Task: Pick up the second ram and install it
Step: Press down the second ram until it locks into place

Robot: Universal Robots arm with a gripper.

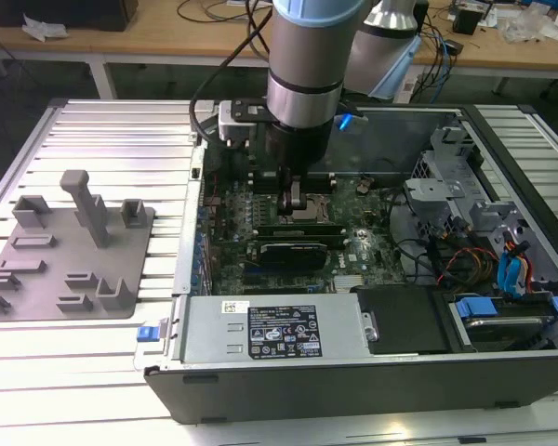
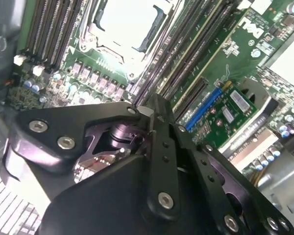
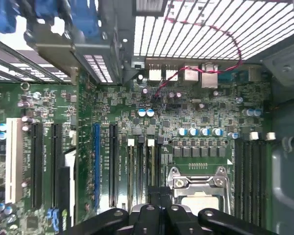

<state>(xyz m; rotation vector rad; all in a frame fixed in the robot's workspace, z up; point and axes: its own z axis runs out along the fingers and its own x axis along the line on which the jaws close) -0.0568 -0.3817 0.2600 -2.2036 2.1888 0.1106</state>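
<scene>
My gripper [image 1: 293, 206] hangs low inside the open computer case, over the memory slots beside the silver processor socket [image 3: 198, 188]. In both wrist views the black fingers [image 2: 159, 127] are drawn together at their tips. The second ram [image 3: 150, 166] shows edge-on as a thin green stick standing along a black slot, and it runs in under the gripper [image 3: 160, 192], which is shut on nothing. In the second wrist view the gripper [image 2: 146, 108] sits right over the row of long slots [image 2: 186, 54].
A neighbouring slot holds another stick [image 3: 131, 166]. A grey fixture plate [image 1: 70, 251] with upright blocks lies at the exterior view's left. The case wall [image 1: 181, 269], a black expansion card [image 1: 293, 253], the drive cage [image 1: 442, 200] and cables [image 1: 465, 260] crowd the space around the board.
</scene>
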